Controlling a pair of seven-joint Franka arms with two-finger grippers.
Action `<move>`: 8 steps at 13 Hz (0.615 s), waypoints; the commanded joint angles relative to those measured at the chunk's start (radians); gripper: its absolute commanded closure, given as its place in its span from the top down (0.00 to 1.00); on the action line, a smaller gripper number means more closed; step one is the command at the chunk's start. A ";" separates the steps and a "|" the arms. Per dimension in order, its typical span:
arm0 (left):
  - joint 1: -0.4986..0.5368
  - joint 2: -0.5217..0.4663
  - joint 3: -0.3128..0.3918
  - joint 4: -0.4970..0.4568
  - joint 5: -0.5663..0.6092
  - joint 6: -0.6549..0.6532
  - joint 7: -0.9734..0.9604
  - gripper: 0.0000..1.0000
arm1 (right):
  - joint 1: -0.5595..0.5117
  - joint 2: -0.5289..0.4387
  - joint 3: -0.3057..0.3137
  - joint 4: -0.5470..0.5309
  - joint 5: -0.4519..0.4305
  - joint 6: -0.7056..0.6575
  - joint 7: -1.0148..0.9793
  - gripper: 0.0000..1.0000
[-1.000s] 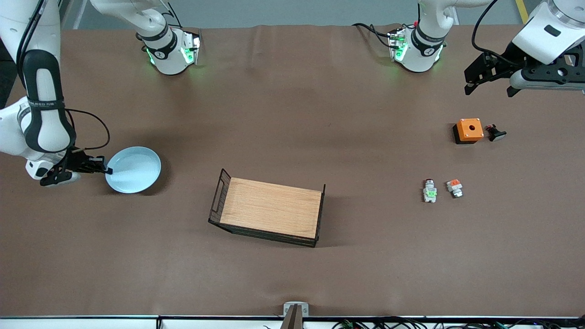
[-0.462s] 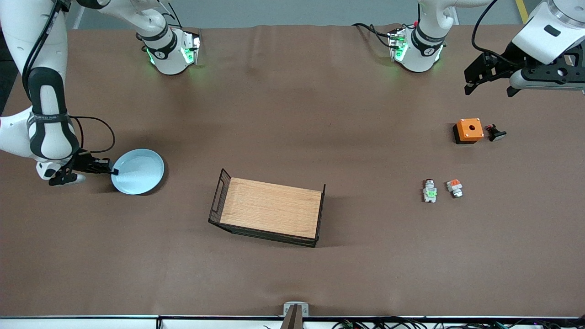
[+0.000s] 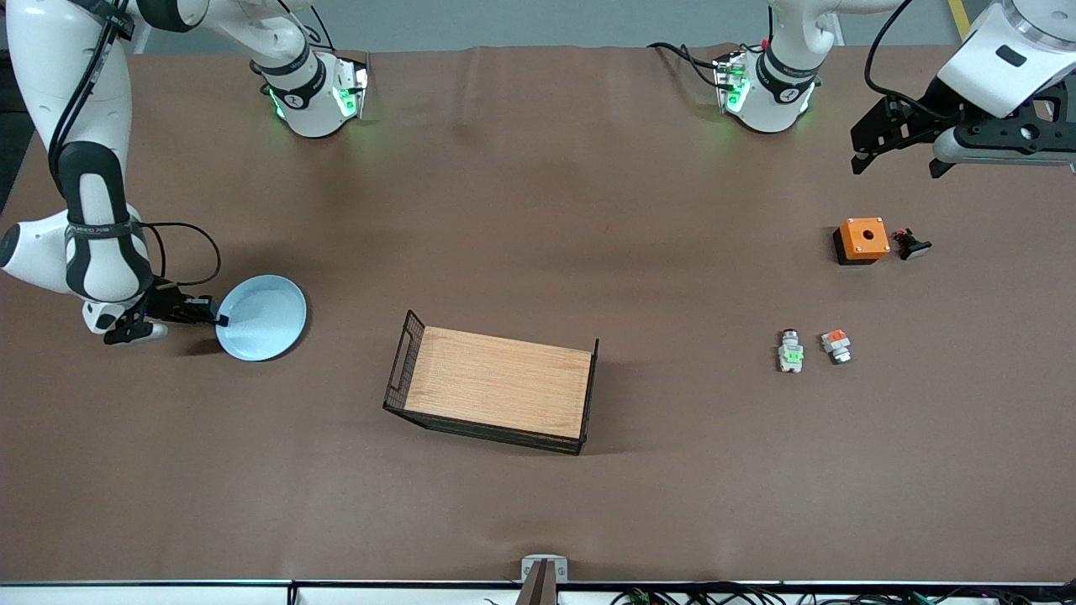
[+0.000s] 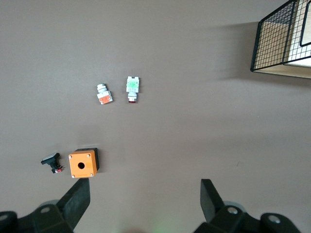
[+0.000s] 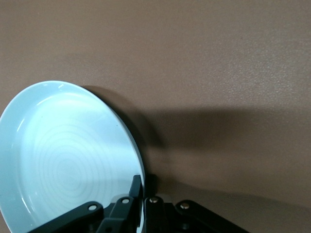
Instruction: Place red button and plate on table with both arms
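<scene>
R hand (image 3: 220,320) is clamped on the rim of the plate (image 3: 262,318) at the right arm's end of the table (image 3: 538,210); the plate hangs tilted, just over the table. The R wrist view shows both fingers (image 5: 151,208) pinched together on the plate's (image 5: 63,160) edge, one inside the rim, one outside, w/ the plate's shadow on the brown sheet under it. Bare table all around the plate – the rack (image 3: 498,392) at mid-table is the closest thing, well apart.

L hand (image 3: 898,160) hangs high over the left arm's end of the table, fingers wide apart, holding nothing; that arm waits. Its wrist view looks down between the two fingers (image 4: 77,201) at the button (image 4: 132,88), lying on the table just beside a similar orange-block piece (image 4: 103,93), not touching. In the front view the button (image 3: 789,350) sits nearer the camera than the orange box (image 3: 862,240) and a small black part (image 3: 910,244) – open room between it and the rack. The L wrist view also catches the rack's wire corner (image 4: 279,41).
</scene>
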 commanded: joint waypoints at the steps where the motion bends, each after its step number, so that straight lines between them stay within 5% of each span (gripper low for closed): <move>1: 0.002 -0.013 -0.007 -0.004 0.003 -0.001 -0.015 1.00 | -0.017 -0.005 0.021 0.008 0.030 0.008 -0.020 0.26; 5: 0.003 -0.013 -0.007 -0.007 0.001 -0.004 -0.015 1.00 | -0.012 -0.026 0.021 0.077 0.030 -0.036 -0.021 0.75; 8: 0.000 -0.013 -0.009 -0.010 0.000 -0.010 -0.013 1.00 | -0.001 -0.036 0.012 0.166 0.008 -0.122 -0.017 0.80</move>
